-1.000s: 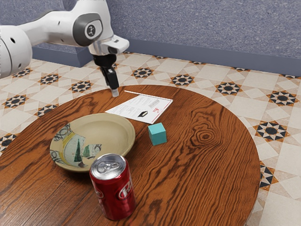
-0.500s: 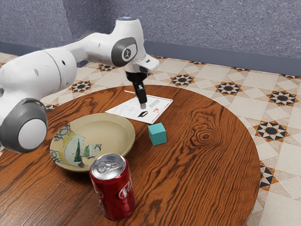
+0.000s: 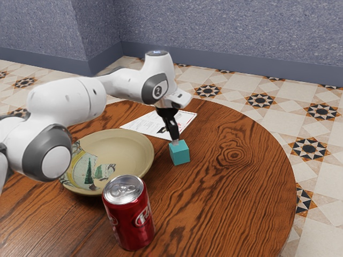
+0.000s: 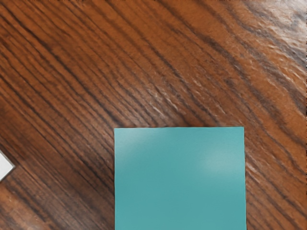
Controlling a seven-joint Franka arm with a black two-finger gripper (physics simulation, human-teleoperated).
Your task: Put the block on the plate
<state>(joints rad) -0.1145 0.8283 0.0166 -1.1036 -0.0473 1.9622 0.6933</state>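
Obs. from my spot in the room: the blue-green block [image 3: 180,154] sits on the desk [image 3: 230,206], just beside the plate [image 3: 120,150] and apart from it. The end effector [image 3: 175,142] is at the block's top, tips toward its far edge in the exterior view. Whether it stands apart or together, I cannot tell; nothing shows a grip.

Step in hand, as I judge it: lining up and taking the block. Best done by centring over the cube, squaring the hand to two opposite faces, then lowering straight until the sides can be pinched well below the top. The wrist view shows the block's edges running square to the camera, a promising sign for the turn. A descent off-centre could press on the top or nudge the cube (I would go slowly here). Grip firmly, lift clear of the rim, then cross.

Hard to make out: any contact between tips and block; the block's far faces; its cut-off part in the wrist view. The pale corner [image 4: 5,166] there is probably the sheet [image 3: 143,125]. The arm [image 3: 67,101] and the can [image 3: 128,219] each hide some of the plate's edge.
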